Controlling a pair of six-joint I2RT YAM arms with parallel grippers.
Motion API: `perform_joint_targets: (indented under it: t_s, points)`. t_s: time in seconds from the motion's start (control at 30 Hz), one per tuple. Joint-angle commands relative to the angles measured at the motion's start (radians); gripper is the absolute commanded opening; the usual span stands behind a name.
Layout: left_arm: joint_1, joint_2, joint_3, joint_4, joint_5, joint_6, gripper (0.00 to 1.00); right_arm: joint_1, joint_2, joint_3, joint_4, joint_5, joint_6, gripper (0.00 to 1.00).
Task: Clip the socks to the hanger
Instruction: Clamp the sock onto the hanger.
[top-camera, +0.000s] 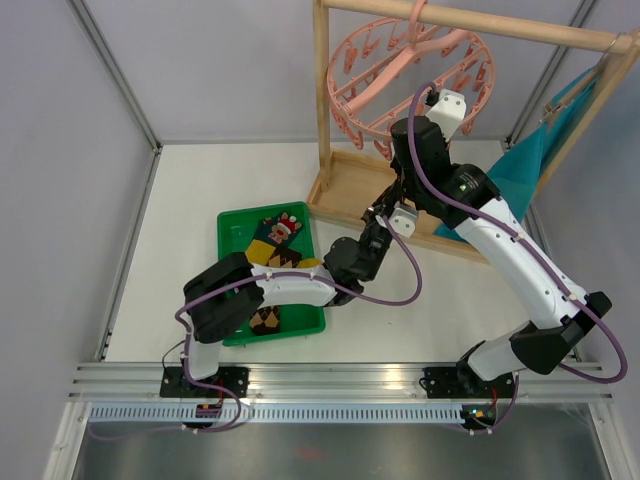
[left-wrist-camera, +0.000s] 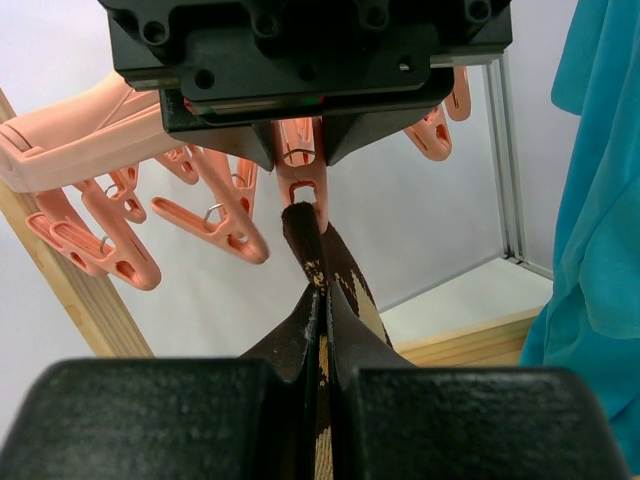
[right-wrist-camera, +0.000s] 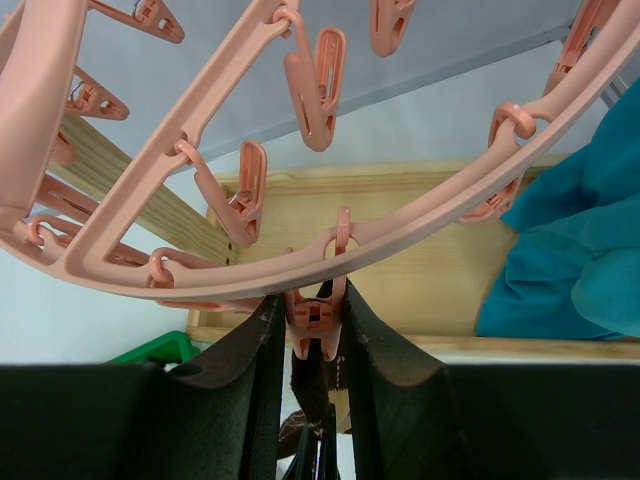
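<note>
— What's the setting?
— A white table (top-camera: 150, 250). A tall wooden rack frame (top-camera: 322, 100) stands at the back, with a large teal cloth (top-camera: 525, 165) draped on its right.
— And the hanger?
— The round pink plastic hanger (right-wrist-camera: 430, 228) hangs from the rack's rail. Patterned fabric socks (top-camera: 280, 232) lie in a green plastic tray (top-camera: 232, 225).
— The grippers?
— The left gripper (left-wrist-camera: 322, 330) pinches a brown-and-tan argyle sock (left-wrist-camera: 340, 280). The sock's tip is right at a small pink clip (left-wrist-camera: 300, 180), which the right gripper (right-wrist-camera: 313, 300) squeezes.

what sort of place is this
Probably a robot lab cell, not a home: plain grey panels in aluminium framing around a white table, with staged laundry props, a pink hanger on a wooden rack.
</note>
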Motion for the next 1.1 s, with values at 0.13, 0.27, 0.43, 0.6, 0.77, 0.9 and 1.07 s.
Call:
perform_joint_targets:
  t_s: [0.13, 0.27, 0.43, 0.6, 0.77, 0.9, 1.07]
  points:
    - [0.012, 0.017, 0.053, 0.053, 0.012, -0.010, 0.02, -0.002, 0.000, 0.025, 0.044, 0.031, 0.011, 0.00]
    - [0.015, 0.015, 0.058, 0.060, 0.016, -0.005, 0.02, -0.002, -0.003, 0.010, 0.047, 0.030, 0.011, 0.00]
    - [0.016, 0.010, 0.059, 0.076, 0.010, 0.002, 0.02, -0.002, -0.003, 0.002, 0.052, 0.028, 0.011, 0.00]
    - [0.016, 0.013, 0.065, 0.078, 0.007, -0.001, 0.02, -0.002, -0.003, -0.001, 0.053, 0.025, 0.008, 0.00]
    - [0.016, 0.013, 0.071, 0.078, 0.004, -0.004, 0.02, -0.002, -0.003, -0.005, 0.050, 0.024, 0.004, 0.00]
    - [0.015, 0.012, 0.074, 0.072, 0.004, -0.007, 0.02, -0.002, -0.006, -0.010, 0.048, 0.022, 0.004, 0.00]
    - [0.016, 0.006, 0.070, 0.061, 0.004, -0.014, 0.02, -0.002, -0.013, -0.009, 0.050, 0.007, -0.001, 0.30]
